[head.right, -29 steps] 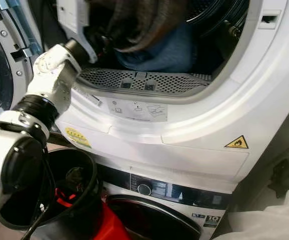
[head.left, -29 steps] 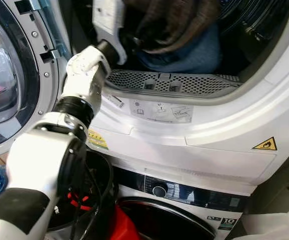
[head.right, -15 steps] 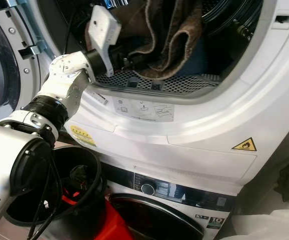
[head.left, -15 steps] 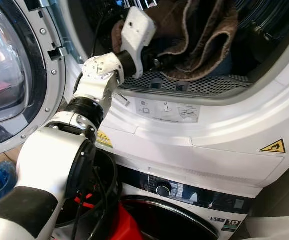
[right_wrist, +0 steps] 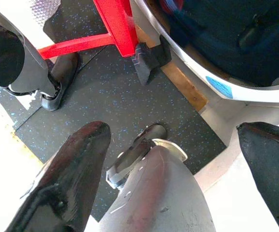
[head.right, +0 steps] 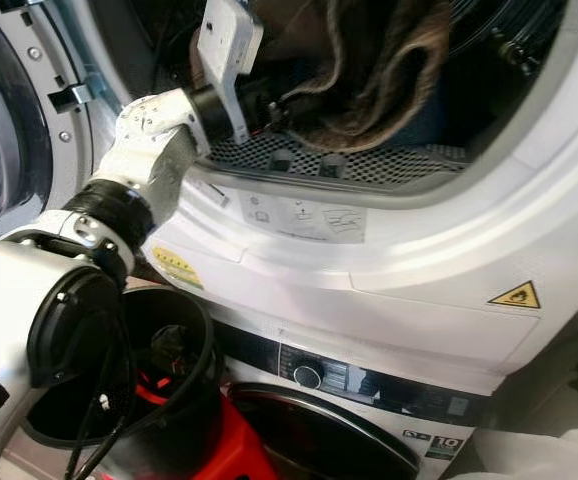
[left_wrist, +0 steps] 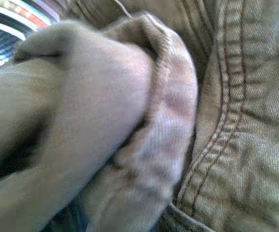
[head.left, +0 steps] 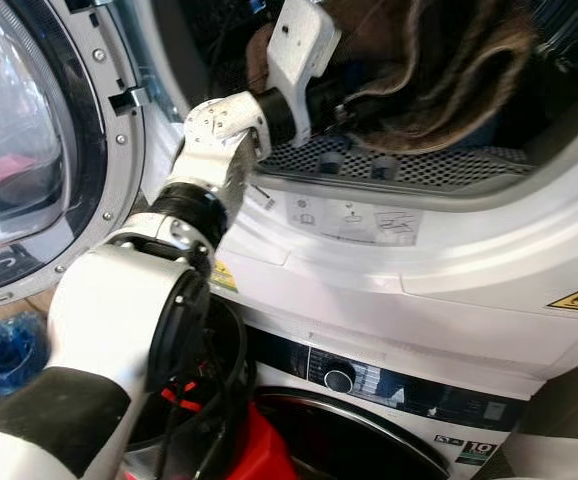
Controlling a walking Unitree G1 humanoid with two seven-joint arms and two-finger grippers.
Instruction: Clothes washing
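Swung further toward four o'clock, left gripper (head.left: 354, 95) now buried in the brown garment (head.left: 439, 70) at the upper drum mouth (head.left: 529, 60), fingers hidden, so grip impossible to confirm. Right gripper (right_wrist: 173, 159) hanging idle, fingers spread apart. Risk ahead: fabric snagging on the perforated lint grille (head.left: 409, 165), or slipping loose onto the floor.

The left gripper's fingers are buried in the brown cloth (head.left: 439, 70), so can't see them. The cloth's top is cut off by the frame edge.
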